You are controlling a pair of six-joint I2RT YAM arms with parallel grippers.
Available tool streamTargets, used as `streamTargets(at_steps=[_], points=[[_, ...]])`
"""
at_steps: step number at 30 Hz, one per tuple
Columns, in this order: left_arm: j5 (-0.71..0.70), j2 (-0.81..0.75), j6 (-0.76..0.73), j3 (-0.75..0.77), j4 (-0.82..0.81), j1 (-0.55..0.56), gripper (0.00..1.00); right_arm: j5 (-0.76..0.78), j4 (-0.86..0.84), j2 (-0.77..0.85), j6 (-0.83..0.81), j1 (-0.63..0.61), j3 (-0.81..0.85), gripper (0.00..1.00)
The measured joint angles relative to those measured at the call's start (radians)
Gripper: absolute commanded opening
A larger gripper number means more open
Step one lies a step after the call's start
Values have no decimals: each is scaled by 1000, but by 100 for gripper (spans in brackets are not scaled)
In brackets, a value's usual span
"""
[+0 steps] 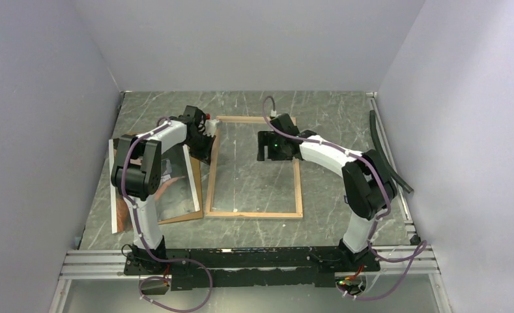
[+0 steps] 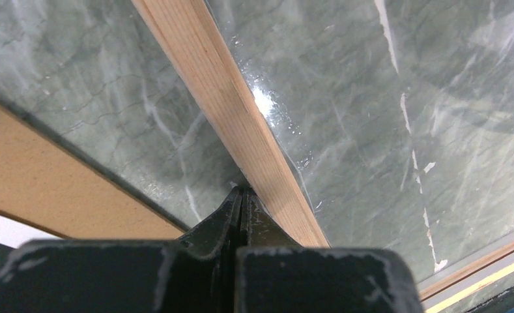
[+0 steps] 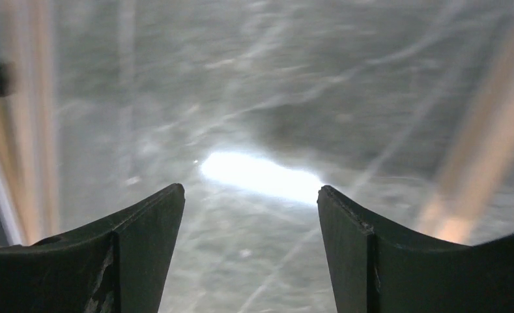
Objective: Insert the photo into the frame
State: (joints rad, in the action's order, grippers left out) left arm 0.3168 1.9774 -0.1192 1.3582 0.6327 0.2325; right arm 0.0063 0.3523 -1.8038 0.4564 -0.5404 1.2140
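The frame (image 1: 254, 214) lies flat mid-table with its pale wood back facing up; its opening shows a glossy glare. My left gripper (image 1: 206, 149) is shut with nothing visible between the fingers. Its tips (image 2: 241, 192) touch the outer edge of the frame's left rail (image 2: 228, 98). My right gripper (image 1: 268, 147) hovers over the upper part of the frame's opening, open and holding nothing (image 3: 251, 195). The photo (image 1: 120, 212) lies to the left under my left arm, mostly covered, on a brown backing board (image 1: 179, 219).
The brown board's corner (image 2: 26, 176) sits just left of the frame rail. A black strip (image 1: 387, 153) lies along the right wall. Grey walls close in the table on three sides, and a metal rail (image 1: 254, 257) carries the arm bases at the near edge.
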Motion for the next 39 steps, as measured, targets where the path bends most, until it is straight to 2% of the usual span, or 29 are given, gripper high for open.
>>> streamTargets(at_steps=[3, 8, 25, 39], points=[[3, 0, 0, 0, -8, 11, 3, -95, -33, 38, 24, -43, 0, 79], [4, 0, 0, 0, -12, 16, 3, -148, -47, 61, 40, -52, 0, 80], [26, 0, -3, -2, -13, -3, 3, 34, 60, 104, 26, 49, -59, 82], [27, 0, -4, -2, -13, -4, 3, 40, 53, 25, 6, 90, -64, 81]])
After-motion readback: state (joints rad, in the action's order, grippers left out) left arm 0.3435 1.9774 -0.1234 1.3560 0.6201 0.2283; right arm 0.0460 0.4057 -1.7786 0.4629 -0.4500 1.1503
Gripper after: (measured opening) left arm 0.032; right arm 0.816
